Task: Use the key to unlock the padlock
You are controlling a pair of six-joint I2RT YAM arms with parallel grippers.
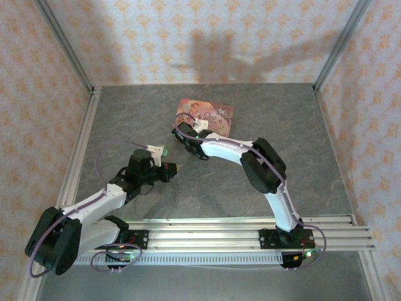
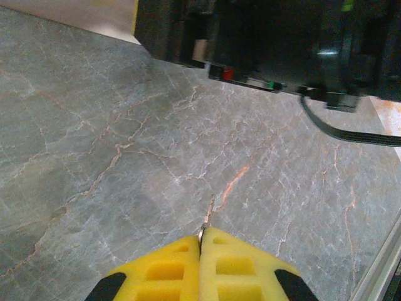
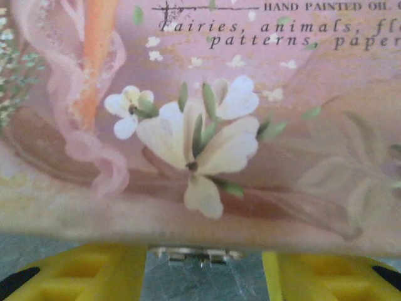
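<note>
The key (image 2: 208, 213) juts as a thin sliver from the left gripper (image 2: 200, 238), whose yellow fingers are pressed together on it, well above the grey veined table (image 2: 94, 157). The right gripper (image 3: 203, 276), its fingers apart, faces the pink box (image 3: 200, 125), with a small metal clasp (image 3: 194, 254) between them; the padlock cannot be made out. The overhead view shows the box toward the table's far edge, within floral-papered walls (image 1: 188, 37).

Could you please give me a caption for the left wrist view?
Left gripper shut on the key, its tip jutting out over the grey table.
</note>
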